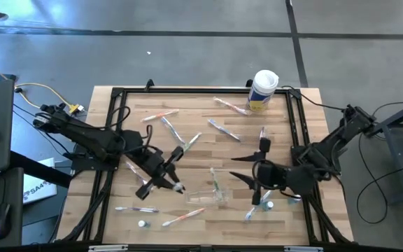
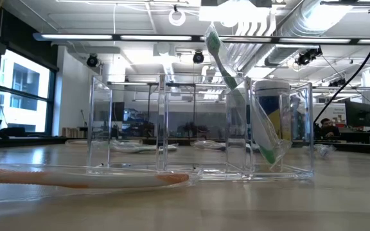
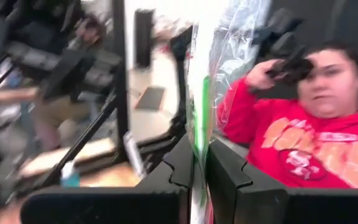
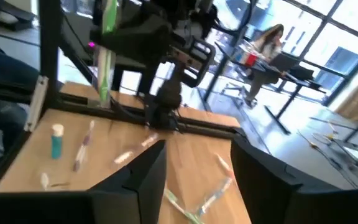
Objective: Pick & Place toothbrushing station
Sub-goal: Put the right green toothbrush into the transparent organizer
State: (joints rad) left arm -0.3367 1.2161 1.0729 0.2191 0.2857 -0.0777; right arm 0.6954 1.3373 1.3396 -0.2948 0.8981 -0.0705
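Observation:
The toothbrushing station point(image 1: 207, 197) is a clear plastic holder with several compartments point(image 2: 172, 128), standing on the wooden table near its front edge. A green-and-white toothbrush point(image 2: 236, 90) leans in one compartment, head up. To the holder's left, my left gripper point(image 1: 177, 183) is shut on another wrapped green toothbrush point(image 3: 199, 118), also seen upright as a green toothbrush point(image 4: 106, 56) in the right wrist view. To the holder's right, my right gripper point(image 1: 245, 168) is held open above the table, with nothing between its fingers point(image 4: 148, 180). My left gripper pinches the wrapped toothbrush's handle point(image 3: 197, 149) between its two fingers. The fingers come in level and lie across the brush. The brush stands upright, most of its visible length rising above the fingers, and it is lifted clear of the table.
Loose toothbrushes point(image 1: 161, 115) and small tubes point(image 1: 142, 224) lie scattered over the table. A white canister with a yellow label point(image 1: 263, 89) stands at the far right. A black frame point(image 1: 110, 140) rims the table. A person in a red top point(image 3: 303, 143) sits beyond it.

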